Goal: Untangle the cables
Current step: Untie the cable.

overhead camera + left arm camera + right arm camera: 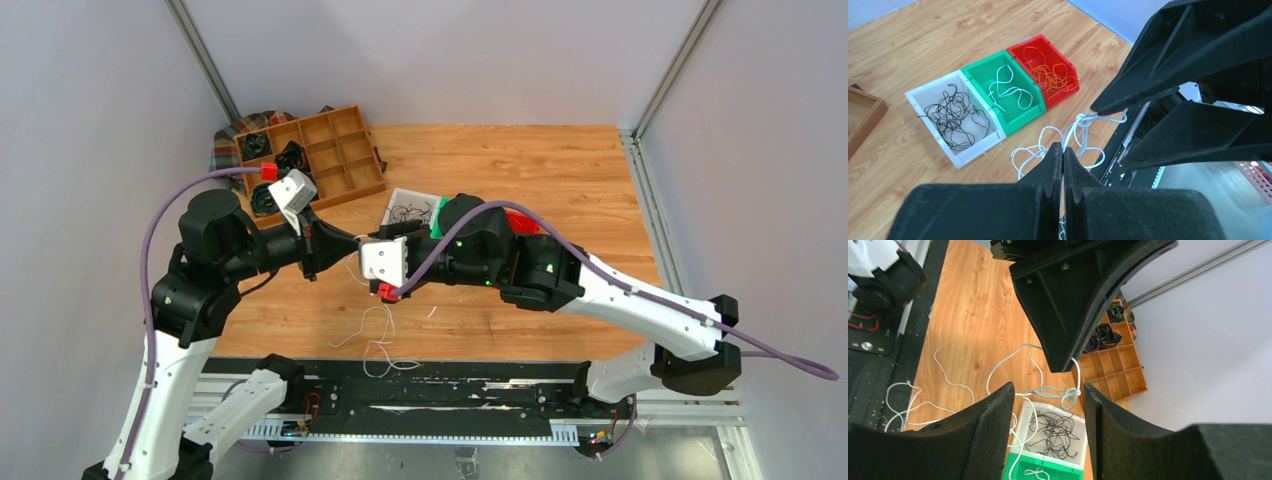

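**Finding 1, end effectors.** The left gripper [1063, 150] has its jaws pressed together. In the right wrist view a white strand runs up to their tip, so I judge it is pinched there. The right gripper [1048, 390] stands wide, one finger on either side of the knot [1070, 394]. I cannot tell whether either finger touches it.

**Finding 2, location.** The white cables [375, 335] hang from where the two grippers meet, above the near middle of the table [948, 35]. Loose loops trail onto the wood toward the near edge. Farther back and slightly right stand three bins:
- black cables [955, 117] in the white bin [980, 150]
- one white cable [1008, 90] in the green bin [1020, 119]
- orange cables [1048, 72] in the red bin [1063, 95]

**Finding 3, handling.** I rate the strands as limp, very light and without stiffness, so they will sag and swing rather than hold a shape. Being so thin, they may slide through the pads under a hard pull, and pulling on the tails would likely tighten the knot. I would take hold of a loop just beside the knot, opposite the left gripper's pinch, and draw it apart gently.
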Robot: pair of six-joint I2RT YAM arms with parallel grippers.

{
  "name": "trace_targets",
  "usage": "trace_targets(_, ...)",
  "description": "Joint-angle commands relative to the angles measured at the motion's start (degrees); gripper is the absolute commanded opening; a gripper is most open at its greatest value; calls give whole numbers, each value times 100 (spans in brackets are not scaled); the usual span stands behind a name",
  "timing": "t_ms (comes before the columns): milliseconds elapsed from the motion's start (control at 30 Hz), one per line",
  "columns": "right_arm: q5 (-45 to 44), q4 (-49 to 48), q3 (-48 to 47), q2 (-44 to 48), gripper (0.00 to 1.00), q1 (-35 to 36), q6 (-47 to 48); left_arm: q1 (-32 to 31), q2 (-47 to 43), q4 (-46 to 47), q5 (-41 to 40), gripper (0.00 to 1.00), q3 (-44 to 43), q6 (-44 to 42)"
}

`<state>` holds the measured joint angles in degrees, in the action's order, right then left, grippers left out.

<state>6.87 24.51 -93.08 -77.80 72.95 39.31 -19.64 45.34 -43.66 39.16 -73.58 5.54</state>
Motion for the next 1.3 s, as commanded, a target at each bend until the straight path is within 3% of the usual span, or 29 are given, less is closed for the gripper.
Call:
trace_targets(0, -725, 210, -382, -201, 52, 215, 652, -20, -16, 14, -30, 0, 27, -88)
trace_targets(300, -1104, 301, -538, -398, 34, 262, 841, -22, -51, 11, -37, 0, 64, -171)
trace_targets(600, -1126, 310, -536, -389, 7, 262, 837, -18, -32, 14, -52, 0, 65, -220)
trace_targets(700, -1072, 185, -447, -340, 2, 265, 791, -17, -42, 15, -62, 0, 85, -241)
trace_targets(1267, -622, -1629, 974, 424, 1, 163, -236, -16, -91, 9, -209, 1, 161, -420)
